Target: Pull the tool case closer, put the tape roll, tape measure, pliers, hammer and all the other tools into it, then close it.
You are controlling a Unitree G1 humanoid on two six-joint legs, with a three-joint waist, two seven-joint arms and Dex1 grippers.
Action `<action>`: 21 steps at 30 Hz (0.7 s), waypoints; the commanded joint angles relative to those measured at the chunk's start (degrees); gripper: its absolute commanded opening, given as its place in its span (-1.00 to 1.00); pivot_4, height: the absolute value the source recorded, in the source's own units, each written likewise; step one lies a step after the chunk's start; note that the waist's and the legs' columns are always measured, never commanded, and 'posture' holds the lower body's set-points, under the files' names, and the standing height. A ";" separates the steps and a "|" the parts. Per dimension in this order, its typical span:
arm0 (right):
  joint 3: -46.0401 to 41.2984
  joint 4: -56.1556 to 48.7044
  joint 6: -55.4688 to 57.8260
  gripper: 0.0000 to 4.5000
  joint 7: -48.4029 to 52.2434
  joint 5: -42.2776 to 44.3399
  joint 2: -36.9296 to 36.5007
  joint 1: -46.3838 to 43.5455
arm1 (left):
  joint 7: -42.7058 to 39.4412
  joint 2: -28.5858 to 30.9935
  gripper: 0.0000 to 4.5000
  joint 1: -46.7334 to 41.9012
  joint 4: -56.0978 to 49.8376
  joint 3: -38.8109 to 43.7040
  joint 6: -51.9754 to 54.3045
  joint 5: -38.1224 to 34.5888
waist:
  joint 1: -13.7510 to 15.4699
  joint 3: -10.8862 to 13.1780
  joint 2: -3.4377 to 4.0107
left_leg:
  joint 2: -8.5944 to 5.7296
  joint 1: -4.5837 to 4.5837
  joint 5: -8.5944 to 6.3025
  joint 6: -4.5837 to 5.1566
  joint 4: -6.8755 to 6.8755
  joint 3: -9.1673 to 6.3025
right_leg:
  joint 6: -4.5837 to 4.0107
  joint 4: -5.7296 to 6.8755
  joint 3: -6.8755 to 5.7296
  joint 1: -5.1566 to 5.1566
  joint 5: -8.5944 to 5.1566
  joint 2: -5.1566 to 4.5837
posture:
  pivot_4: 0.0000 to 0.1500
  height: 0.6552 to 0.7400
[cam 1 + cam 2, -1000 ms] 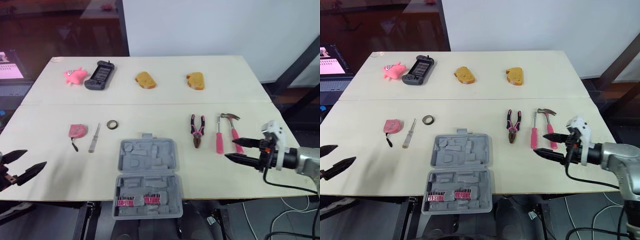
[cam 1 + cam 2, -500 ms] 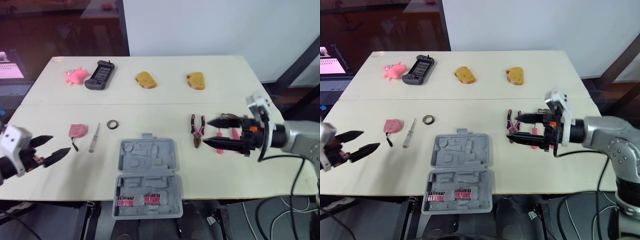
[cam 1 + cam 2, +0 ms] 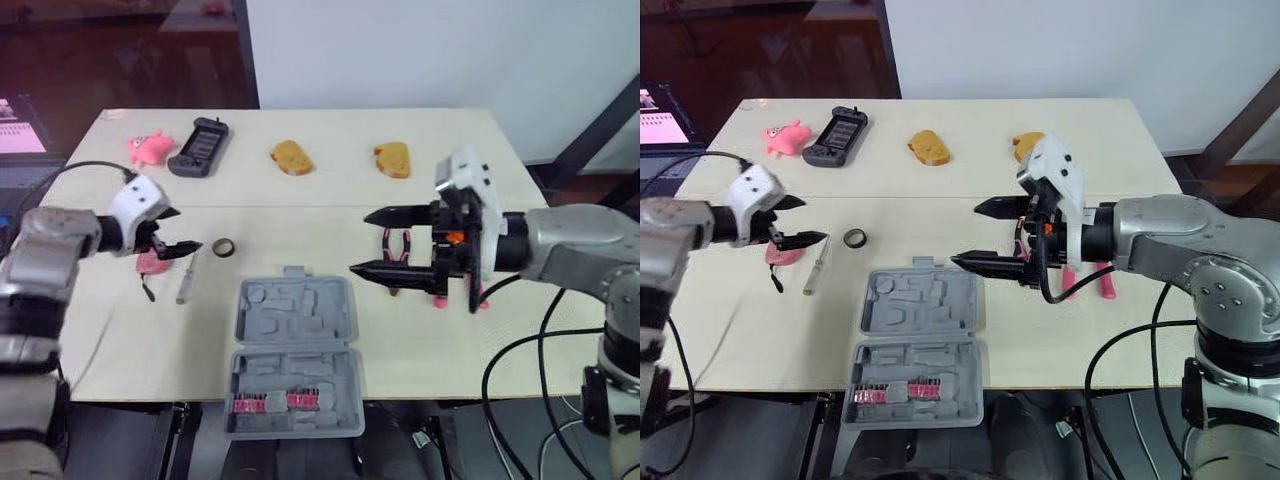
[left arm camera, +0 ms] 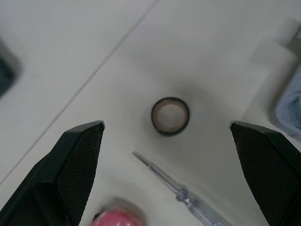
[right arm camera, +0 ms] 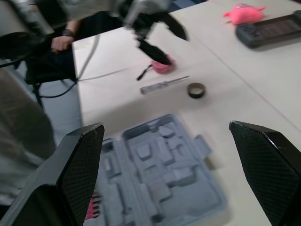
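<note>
The grey tool case (image 3: 295,350) lies open at the table's (image 3: 480,180) near edge. The left gripper (image 3: 186,230) hovers spread wide over the pink tape measure (image 3: 150,263), beside the tape roll (image 3: 225,247) and a screwdriver (image 3: 187,280). The right gripper (image 3: 358,242), fingers also wide apart, hangs near the case's far right corner, partly covering the pliers (image 3: 396,248) (the hammer (image 3: 1106,288) lies half hidden behind its arm).

Right of centre, my right claw (image 3: 358,242) and arm cover most of the pliers (image 3: 390,243); of the hammer (image 3: 479,299) I see just a pink handle end. Mid-left, my left claw (image 3: 189,230) hides part of the tape measure (image 3: 150,263). The left wrist view's edge crops the tool case (image 4: 289,107).
</note>
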 commanded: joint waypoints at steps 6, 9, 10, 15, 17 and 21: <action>-0.92 -2.00 0.12 0.99 -7.60 3.44 -0.38 2.16 | -8.59 -6.58 1.00 -16.69 27.08 -7.36 -11.90 11.01 | -0.30 0.00 0.00 | 0.00 -0.16 0.01 0.01 0.01 -0.02 | 0.04 0.05 0.01 -0.19 0.02 0.00 | 1.00 1.00; -1.16 -2.90 -0.23 1.00 -9.60 4.40 -0.44 3.32 | -7.55 -8.17 0.77 -18.28 31.00 -8.30 -14.84 13.73 | -0.22 0.00 0.00 | 0.00 -0.21 0.01 0.01 -0.02 -0.08 | 0.04 0.07 -0.03 -0.23 0.01 0.01 | 1.00 1.00; -1.22 -3.23 -0.32 1.00 -10.22 4.57 -0.59 3.74 | -6.87 -8.68 0.61 -18.51 31.98 -8.52 -15.70 14.57 | -0.18 0.00 0.00 | 0.00 -0.23 0.01 0.01 -0.01 -0.08 | 0.04 0.06 -0.03 -0.23 0.01 0.01 | 1.00 1.00; -1.47 -3.95 -0.83 1.00 -12.41 5.81 -1.24 4.75 | -3.62 -11.28 0.41 -18.99 34.96 -7.26 -17.35 16.23 | -0.04 0.00 0.00 | 0.00 -0.25 0.01 0.01 0.05 -0.11 | 0.05 0.09 -0.06 -0.20 0.03 0.00 | 1.00 1.00; -1.34 -4.01 -1.06 1.00 -12.94 6.08 -1.49 4.78 | -2.97 -12.09 0.41 -18.86 35.51 -6.95 -17.69 16.59 | -0.02 0.00 0.00 | 0.00 -0.24 0.01 0.01 0.06 -0.12 | 0.06 0.11 -0.06 -0.19 0.04 0.00 | 1.00 1.00; -0.91 -4.14 -1.15 1.00 -13.49 6.78 -2.21 4.56 | 0.15 -13.58 0.41 -17.87 36.50 -6.46 -17.48 17.17 | -0.03 0.00 0.00 | 0.00 -0.24 0.01 0.01 0.09 -0.14 | 0.07 0.14 -0.07 -0.18 0.05 0.00 | 1.00 1.00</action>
